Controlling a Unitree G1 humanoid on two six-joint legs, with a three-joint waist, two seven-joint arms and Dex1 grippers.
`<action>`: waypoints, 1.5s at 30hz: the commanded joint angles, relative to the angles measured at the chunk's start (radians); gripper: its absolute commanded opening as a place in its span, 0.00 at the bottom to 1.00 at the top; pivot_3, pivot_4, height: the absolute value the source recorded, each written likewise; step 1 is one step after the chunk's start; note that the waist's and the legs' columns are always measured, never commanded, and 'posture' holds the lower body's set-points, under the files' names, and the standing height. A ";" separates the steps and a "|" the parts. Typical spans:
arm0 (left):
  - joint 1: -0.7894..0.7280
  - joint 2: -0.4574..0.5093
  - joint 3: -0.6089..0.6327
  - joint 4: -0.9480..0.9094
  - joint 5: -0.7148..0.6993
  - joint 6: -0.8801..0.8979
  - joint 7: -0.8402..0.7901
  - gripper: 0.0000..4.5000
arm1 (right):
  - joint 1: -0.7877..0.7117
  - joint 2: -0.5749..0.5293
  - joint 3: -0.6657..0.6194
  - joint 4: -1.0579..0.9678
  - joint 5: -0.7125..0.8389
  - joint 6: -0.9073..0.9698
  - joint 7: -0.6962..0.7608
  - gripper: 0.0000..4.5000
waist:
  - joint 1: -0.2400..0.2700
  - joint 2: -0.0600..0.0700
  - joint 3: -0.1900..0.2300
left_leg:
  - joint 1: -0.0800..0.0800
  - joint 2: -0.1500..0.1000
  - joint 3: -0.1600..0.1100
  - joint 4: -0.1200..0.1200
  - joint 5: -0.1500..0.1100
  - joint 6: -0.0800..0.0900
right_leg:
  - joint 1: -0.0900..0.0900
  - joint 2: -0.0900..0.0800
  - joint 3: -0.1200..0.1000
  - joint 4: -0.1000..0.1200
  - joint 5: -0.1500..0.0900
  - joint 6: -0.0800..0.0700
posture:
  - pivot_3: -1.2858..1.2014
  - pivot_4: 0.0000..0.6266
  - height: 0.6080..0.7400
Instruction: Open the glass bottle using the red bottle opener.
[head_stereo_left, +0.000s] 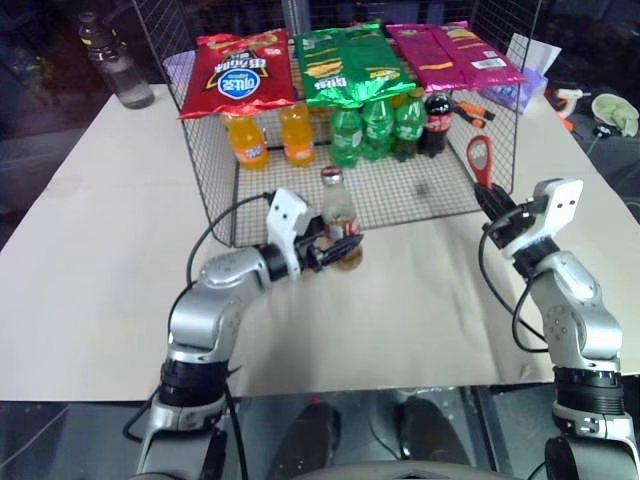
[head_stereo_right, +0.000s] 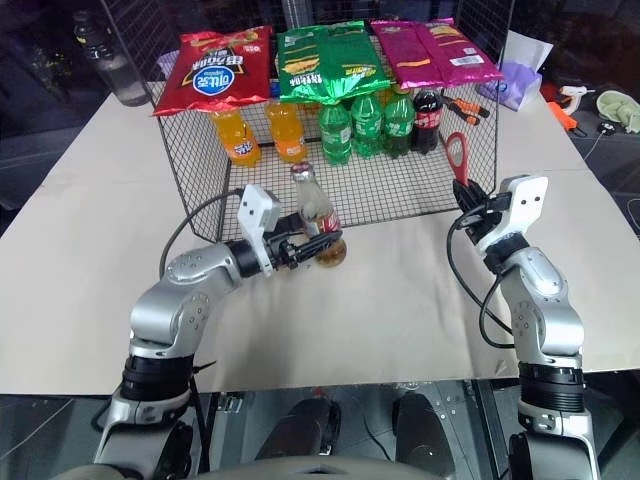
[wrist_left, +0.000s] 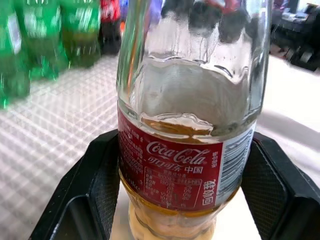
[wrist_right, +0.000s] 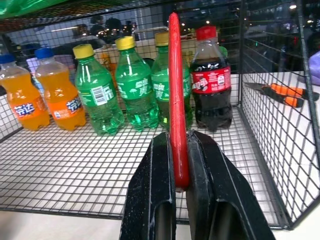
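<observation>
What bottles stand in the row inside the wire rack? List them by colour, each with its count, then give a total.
Orange bottles: 2
Green bottles: 3
Dark cola bottle: 1
Total: 6

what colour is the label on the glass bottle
Red with white lettering, on the glass bottle; clearest in the left wrist view.

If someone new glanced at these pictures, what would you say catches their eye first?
Probably the glass bottle, held by the left gripper just in front of the wire rack. Next, the red bottle opener, standing upright, clamped in the right gripper on the robot's right. Behind them, bright chip bags lie on the rack's top, with orange and green soda bottles below.
</observation>
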 joint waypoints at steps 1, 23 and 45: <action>0.012 -0.005 -0.014 -0.058 -0.005 -0.081 0.012 0.62 | -0.027 -0.003 0.000 -0.024 0.001 -0.016 0.010 0.00 | 0.002 0.000 0.000 | 0.000 0.000 0.000 0.000 0.000 0.000 | 0.000 0.000 0.000 0.000 0.000 0.000 | 0.52 0.24 1.00; 0.014 0.001 -0.009 -0.048 -0.027 -0.247 0.038 0.99 | 0.003 0.003 0.000 -0.028 -0.004 -0.025 0.017 0.00 | 0.003 0.000 0.000 | 0.000 0.000 0.000 0.000 0.000 0.000 | 0.000 0.000 0.000 0.000 0.000 0.000 | 0.52 0.24 1.00; 0.010 -0.017 -0.034 -0.004 -0.048 -0.320 0.026 0.99 | -0.007 0.009 0.009 -0.039 -0.013 -0.017 0.011 0.00 | 0.003 0.000 0.000 | 0.001 0.000 0.000 0.000 0.000 0.000 | 0.000 0.000 0.000 0.000 0.000 0.000 | 0.52 0.24 1.00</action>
